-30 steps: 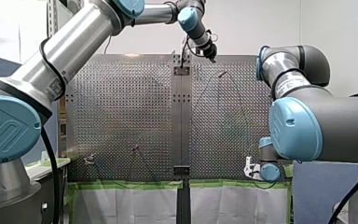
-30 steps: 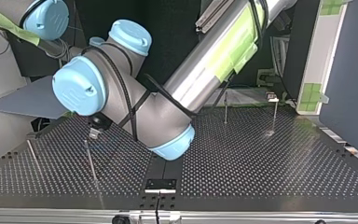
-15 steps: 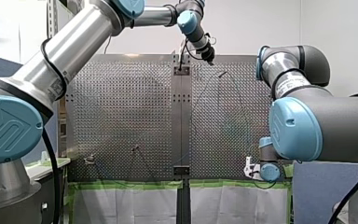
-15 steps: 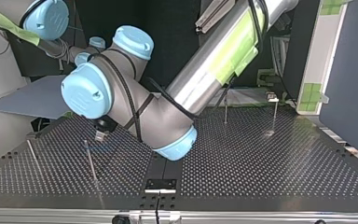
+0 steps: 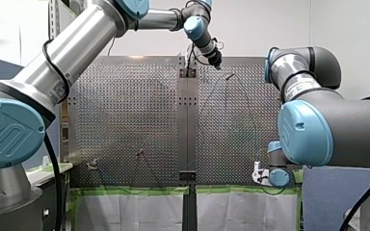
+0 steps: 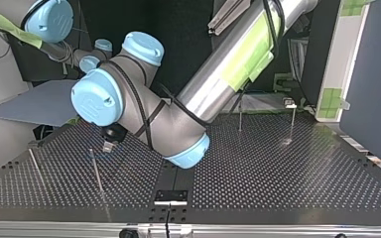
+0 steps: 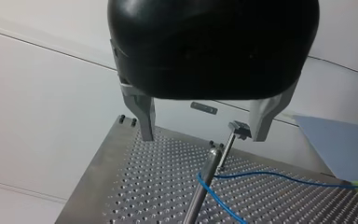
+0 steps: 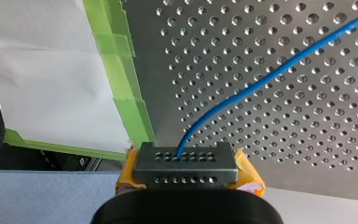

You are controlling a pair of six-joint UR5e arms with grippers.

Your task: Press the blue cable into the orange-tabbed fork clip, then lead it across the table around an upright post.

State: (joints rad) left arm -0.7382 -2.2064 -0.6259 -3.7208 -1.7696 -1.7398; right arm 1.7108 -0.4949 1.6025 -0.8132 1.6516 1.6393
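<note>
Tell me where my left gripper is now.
Front view: my left gripper hovers over the table's far edge, right of the centre seam, near an upright post.

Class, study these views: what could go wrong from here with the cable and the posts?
1. The cable only bends loosely round the post; a pull from the right claw, shut on it, might lift it off.
2. The open left claw hangs close over the post; descending, a finger might strike it.

A robotics lab: industrial arms [image 5: 72, 53] over a perforated metal table [image 5: 125, 120].
</note>
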